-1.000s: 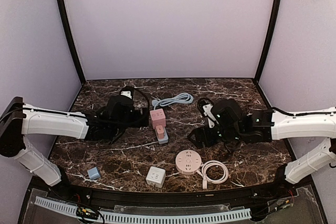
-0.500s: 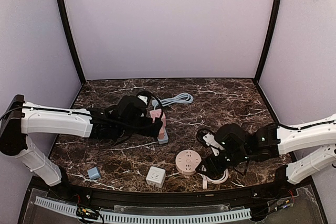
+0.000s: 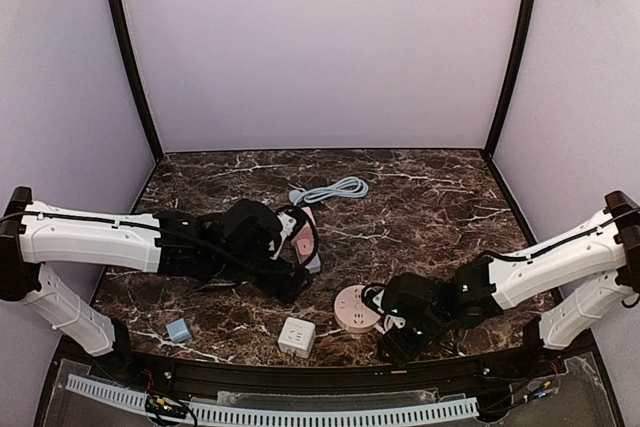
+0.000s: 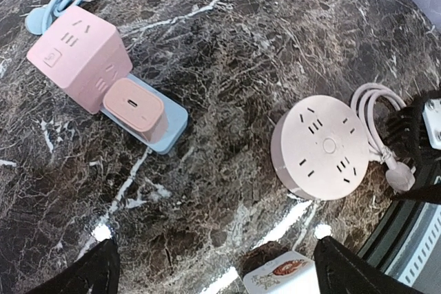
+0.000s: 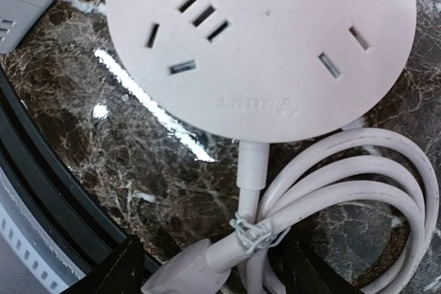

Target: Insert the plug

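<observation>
Moved: right claw (image 5: pixel 217 275) has dropped from mid-table to the near edge, and left claw (image 4: pixel 213 277) has swung in over the middle.
Plug (image 5: pixel 180 279): flat on the table (image 5: pixel 69 156) at the near edge, wire-tied to its coiled cord (image 5: pixel 358 197), just beside the round socket (image 5: pixel 262 39).
Right claw: partly open, straddling the plug; contact unclear.
Left claw: spread wide and empty, hovering, with the pink cube (image 4: pixel 79 56) beyond.
Risk: closing may pinch the tied cord along with the plug and drag the light socket. A skewed grip would misalign the pins.
</observation>
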`<state>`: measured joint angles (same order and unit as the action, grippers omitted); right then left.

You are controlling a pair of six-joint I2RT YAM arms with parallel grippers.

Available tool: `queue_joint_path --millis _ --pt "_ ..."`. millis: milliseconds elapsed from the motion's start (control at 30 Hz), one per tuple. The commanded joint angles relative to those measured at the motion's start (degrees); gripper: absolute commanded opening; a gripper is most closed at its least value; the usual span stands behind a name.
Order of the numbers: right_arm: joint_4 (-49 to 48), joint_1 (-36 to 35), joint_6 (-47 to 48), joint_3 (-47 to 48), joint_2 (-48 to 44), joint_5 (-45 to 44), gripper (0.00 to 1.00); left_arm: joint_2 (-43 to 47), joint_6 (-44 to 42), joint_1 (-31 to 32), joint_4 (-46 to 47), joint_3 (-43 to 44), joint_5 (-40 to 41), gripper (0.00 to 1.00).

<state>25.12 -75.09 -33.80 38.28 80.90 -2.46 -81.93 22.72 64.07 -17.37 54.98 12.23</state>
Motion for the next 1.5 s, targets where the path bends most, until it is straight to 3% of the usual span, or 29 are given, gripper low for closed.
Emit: queue_joint_path --millis 0,100,233,600,1033,1333,1467 --pt "2.4 -0.6 -1.0 1.4 4.1 -2.7 0.68 1.3 -2.6 1.4 -5.1 0.2 -5.0 0.99" --pt "2.3 -0.8 -0.7 2.1 6.2 -3.8 0.63 1.2 -3.2 2.0 -4.1 -1.3 -6.8 0.99" --pt "2.6 -0.8 -0.1 3.6 7.8 -7.9 0.44 0.3 -3.0 3.2 -2.5 -1.6 -7.3 0.99" --pt "-0.5 3.2 6.1 7.3 13.6 -14.2 0.38 -2.3 -1.3 4.1 0.4 -3.3 -5.7 0.99" --pt "-3.7 10.5 12.4 11.6 16.6 -16.1 0.46 -0.5 1.3 4.3 -4.8 -3.4 -5.9 0.99" --pt "0.0 10.4 10.9 11.1 9.6 -12.3 0.67 -1.0 2.9 4.9 -10.4 -0.3 -13.8 0.99" --pt "0.6 10.2 9.4 8.1 1.0 -11.1 0.88 -2.2 3.6 5.2 -14.5 1.9 -15.2 0.99"
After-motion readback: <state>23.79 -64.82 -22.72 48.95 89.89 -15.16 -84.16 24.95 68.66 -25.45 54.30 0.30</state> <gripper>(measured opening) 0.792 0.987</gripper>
